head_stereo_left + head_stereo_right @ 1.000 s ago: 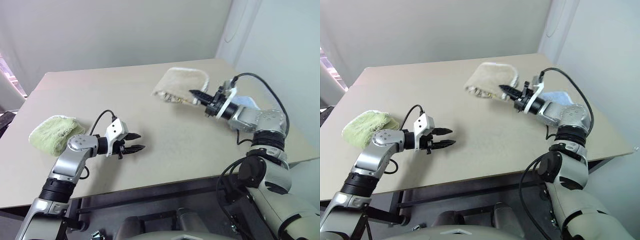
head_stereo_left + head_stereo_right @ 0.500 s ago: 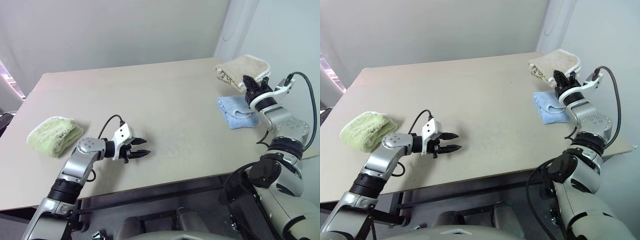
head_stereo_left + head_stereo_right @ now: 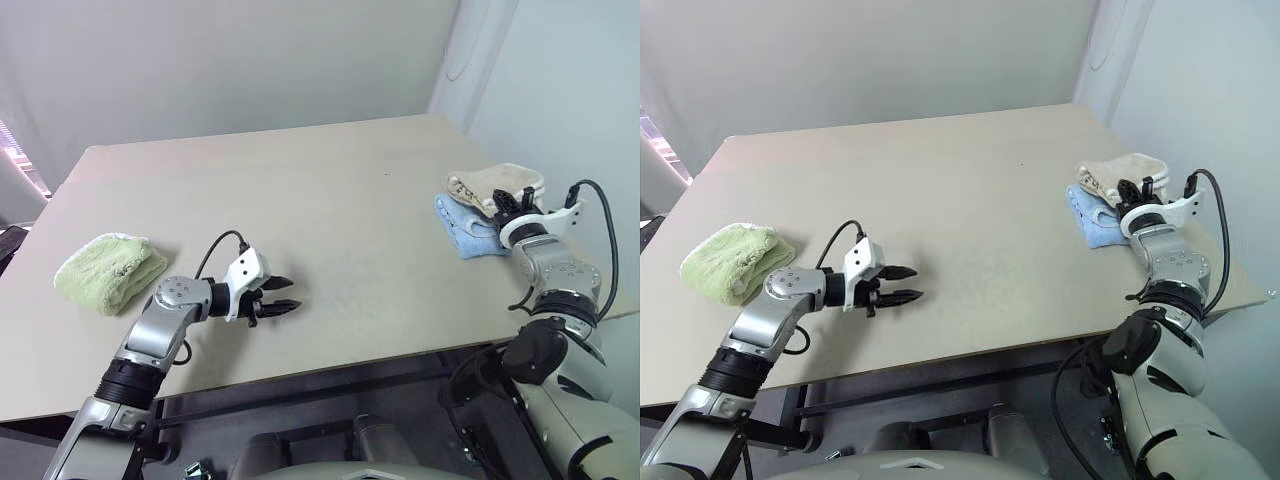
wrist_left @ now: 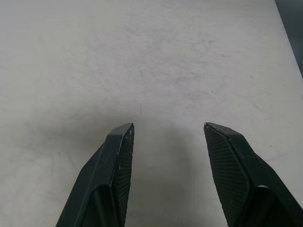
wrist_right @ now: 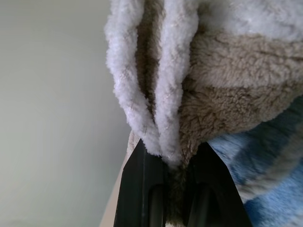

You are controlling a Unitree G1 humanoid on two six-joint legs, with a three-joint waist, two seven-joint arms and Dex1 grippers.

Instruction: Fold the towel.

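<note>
Altogether I count three towels on the counter: one beige towel, one light-blue towel and one fluffy green towel. I also count two pincers, one on each arm. The beige towel, the one I am working with, sits folded at the far right side of the counter, lying on top of the light-blue towel, whose blue edge pokes out below it toward the middle of the counter. The green towel lies bundled well apart from both, near the left edge. My right pincer is clenched on the beige towel: in the right wrist view its two black fingers stand almost together, with the white-edged folds of the beige cloth pinched between them and the blue towel showing just beside. I cannot tell whether the fingers themselves touch the blue towel. My left pincer hangs over bare counter near the front, between the green towel and the centre, grasping nothing; its fingers stand released with a clear gap between them, roughly half spread, and only plain counter surface shows through that gap. I cannot tell whether its tips touch the surface.
</note>
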